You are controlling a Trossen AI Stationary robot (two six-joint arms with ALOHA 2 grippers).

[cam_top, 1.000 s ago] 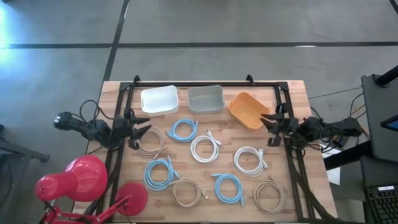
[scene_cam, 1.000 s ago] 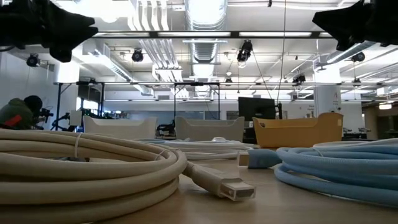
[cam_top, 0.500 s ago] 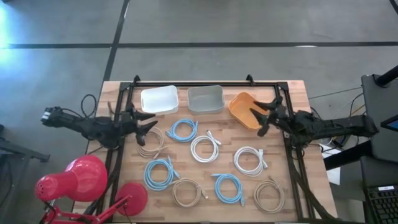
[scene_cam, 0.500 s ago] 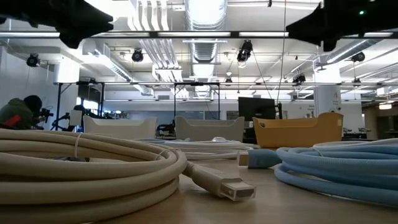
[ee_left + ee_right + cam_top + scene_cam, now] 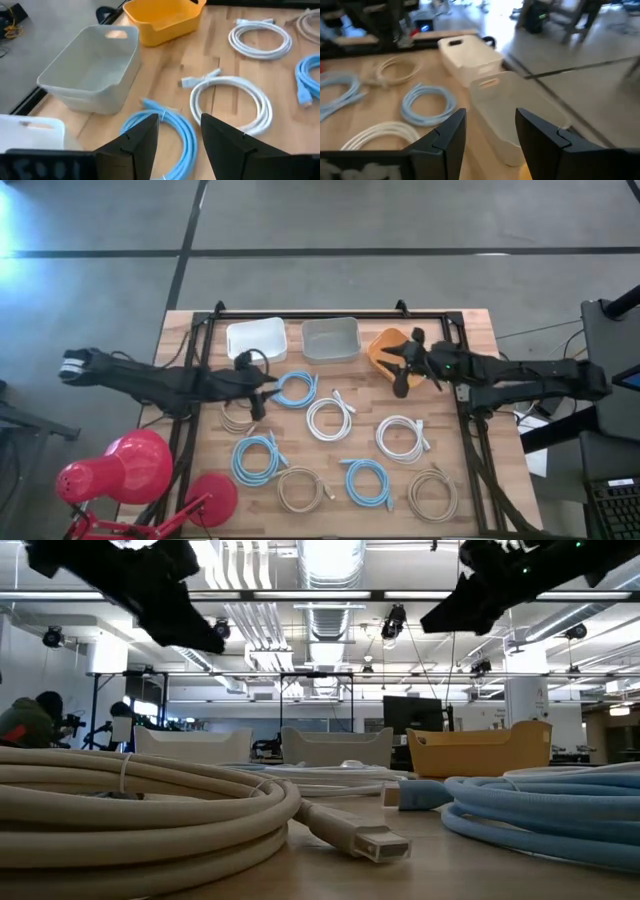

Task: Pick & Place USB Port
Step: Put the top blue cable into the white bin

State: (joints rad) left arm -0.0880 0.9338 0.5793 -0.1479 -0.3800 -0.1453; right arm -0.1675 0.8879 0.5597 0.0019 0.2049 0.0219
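Note:
Several coiled USB cables lie flat on the wooden table: blue ones (image 5: pixel 295 388) (image 5: pixel 258 458) (image 5: pixel 368 482), white ones (image 5: pixel 330 418) (image 5: pixel 402 438) and beige ones (image 5: pixel 240 410) (image 5: pixel 300 490) (image 5: pixel 432 495). Along the far edge stand a white bin (image 5: pixel 256 340), a grey bin (image 5: pixel 331 338) and an orange bin (image 5: pixel 380 350). My left gripper (image 5: pixel 256 387) hovers open just left of the far blue coil (image 5: pixel 175 135). My right gripper (image 5: pixel 404 366) hovers open over the orange bin's near side; its wrist view looks toward the grey bin (image 5: pixel 520 115).
A red desk lamp (image 5: pixel 130 470) stands at the table's near left corner. A black frame (image 5: pixel 320 314) runs along the far edge and both sides. In the low view a beige coil (image 5: pixel 130 810) and its plug (image 5: pixel 375 843) lie close to the camera.
Both arms have reached inward from the table's sides. My left gripper moved right, from the left frame rail to beside the far blue coil. My right gripper moved left, from the right rail to over the orange bin. The cables and bins stayed put.

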